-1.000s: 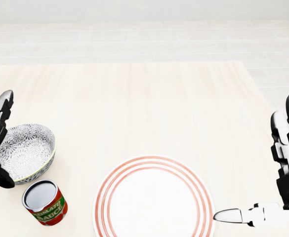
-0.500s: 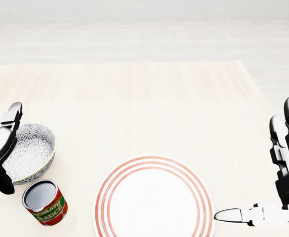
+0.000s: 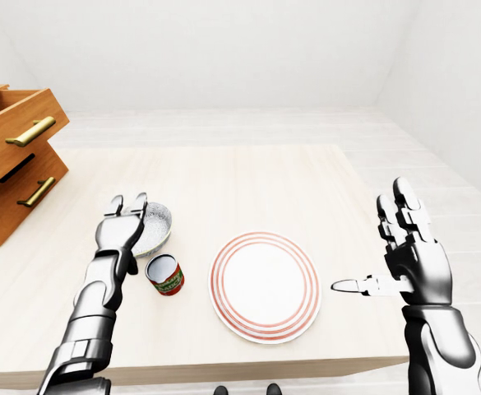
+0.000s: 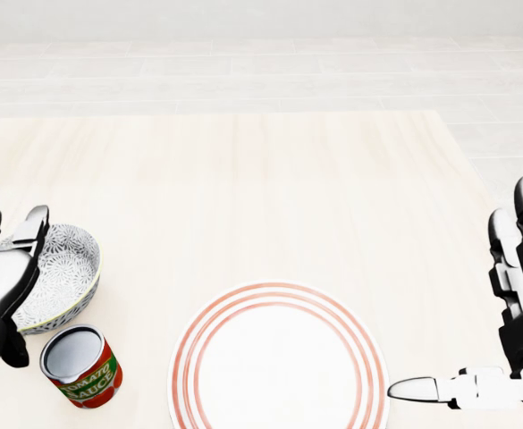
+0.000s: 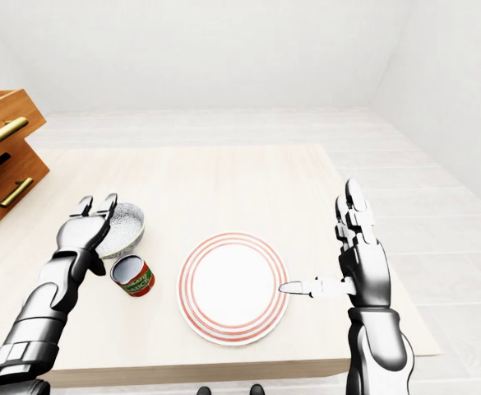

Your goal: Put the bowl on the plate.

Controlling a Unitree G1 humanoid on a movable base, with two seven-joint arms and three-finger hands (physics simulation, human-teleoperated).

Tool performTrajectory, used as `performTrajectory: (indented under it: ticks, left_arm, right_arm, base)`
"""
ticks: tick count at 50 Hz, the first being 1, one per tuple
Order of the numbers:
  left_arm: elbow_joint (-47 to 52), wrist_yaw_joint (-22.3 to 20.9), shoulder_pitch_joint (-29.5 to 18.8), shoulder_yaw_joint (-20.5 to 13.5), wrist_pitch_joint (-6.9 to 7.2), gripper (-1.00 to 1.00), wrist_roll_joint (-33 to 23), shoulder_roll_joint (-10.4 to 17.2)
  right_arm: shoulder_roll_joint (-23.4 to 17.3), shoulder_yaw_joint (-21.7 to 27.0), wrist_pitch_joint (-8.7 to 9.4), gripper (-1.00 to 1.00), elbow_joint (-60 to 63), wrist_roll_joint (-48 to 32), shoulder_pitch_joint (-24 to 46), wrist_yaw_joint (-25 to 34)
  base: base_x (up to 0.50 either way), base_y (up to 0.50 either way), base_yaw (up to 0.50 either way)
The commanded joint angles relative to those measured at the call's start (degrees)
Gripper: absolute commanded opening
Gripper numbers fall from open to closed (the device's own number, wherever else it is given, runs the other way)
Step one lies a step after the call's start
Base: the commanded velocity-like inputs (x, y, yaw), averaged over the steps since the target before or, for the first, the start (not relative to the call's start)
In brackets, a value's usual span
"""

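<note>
A grey patterned bowl (image 4: 63, 273) sits on the table at the left of the head view. My left hand (image 4: 9, 268) is over the bowl's left rim, fingers spread and open, with the thumb (image 4: 11, 350) below the bowl's side. I cannot tell whether it touches the bowl. The white plate (image 4: 279, 362) with red rings lies bare at the bottom centre. My right hand (image 4: 511, 313) stands open to the right of the plate, its thumb (image 4: 417, 390) pointing at the plate's rim.
A tomato sauce can (image 4: 82, 365) lies just below the bowl, between it and the plate. A wooden drawer cabinet (image 3: 14, 152) with brass handles stands at the table's left. The table's right edge (image 4: 476, 179) is close to my right hand.
My left hand has shifted slightly to the right over the bowl's left rim. The right hand dropped slightly and then held still. Bowl, can and plate have not moved.
</note>
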State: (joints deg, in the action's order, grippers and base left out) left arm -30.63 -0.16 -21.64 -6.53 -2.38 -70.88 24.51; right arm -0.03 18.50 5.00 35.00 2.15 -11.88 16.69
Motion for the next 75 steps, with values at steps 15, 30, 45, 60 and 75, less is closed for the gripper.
performTrajectory:
  ticks: [15,30,45,60,75]
  left_arm:
    - [-4.89,4.32,0.28,1.30,-1.20,1.00,0.02,-0.33]
    - [-8.14,6.47,-0.09,2.13,-1.58,1.00,0.02,-0.53]
    - [-12.67,10.03,-0.45,3.07,-2.50,1.00,0.61,-0.20]
    - [-13.17,10.05,0.01,3.33,-2.62,1.00,1.13,-0.14]
    - [-15.99,11.48,-1.24,3.57,-2.62,1.00,1.57,0.18]
  right_arm:
    - [-0.50,-0.01,0.00,1.00,2.28,-0.60,0.88,-0.99]
    - [-0.57,0.08,0.00,1.00,3.26,-1.25,1.48,-1.16]
    - [-0.36,-0.08,0.00,1.00,1.89,-1.09,1.27,-1.23]
    - [-0.36,0.00,0.00,1.00,2.16,-0.72,1.03,-1.28]
    - [-0.19,-0.11,0.00,1.00,2.43,-1.05,0.67,-1.19]
  base:
    - [0.00,0.00,0.00]
    - [0.00,0.00,0.00]
    - [0.00,0.00,0.00]
    - [0.00,0.00,0.00]
    - [0.00,0.00,0.00]
